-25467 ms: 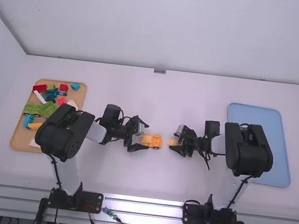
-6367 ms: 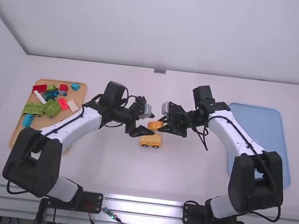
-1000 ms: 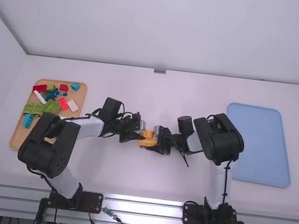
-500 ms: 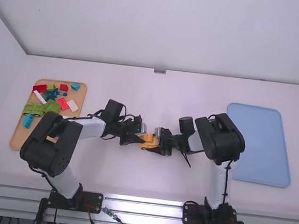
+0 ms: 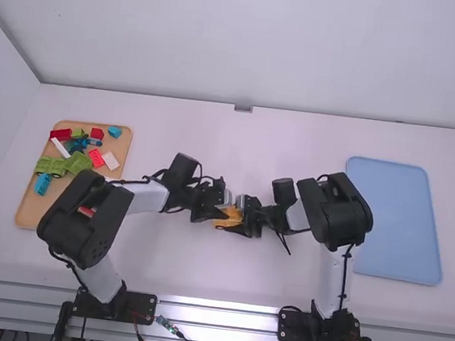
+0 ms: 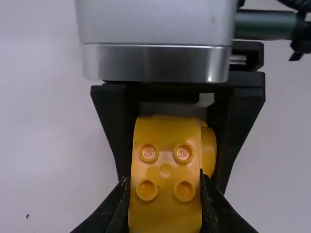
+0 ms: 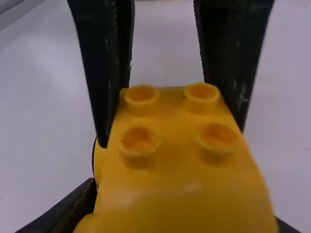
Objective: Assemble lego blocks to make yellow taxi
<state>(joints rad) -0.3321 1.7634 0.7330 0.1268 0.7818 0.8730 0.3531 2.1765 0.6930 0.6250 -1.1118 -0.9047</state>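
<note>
- Left tool [image 5: 224, 207], right tool [image 5: 242, 215]: both pinching the yellow taxi [image 5: 231, 214], mid counter [image 5: 169, 262].
- Tan tray [image 5: 30, 207] of blocks [image 5: 78, 163] near the counter's left edge; blue tray [image 5: 401, 221] near its right.
- White wall [image 5: 241, 42] beyond the far edge.

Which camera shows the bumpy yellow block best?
The left wrist view: the yellow block faces it, four bumps plain. The right wrist view shows four too, slantwise. In the high view, it's a tiny yellow patch.
</note>
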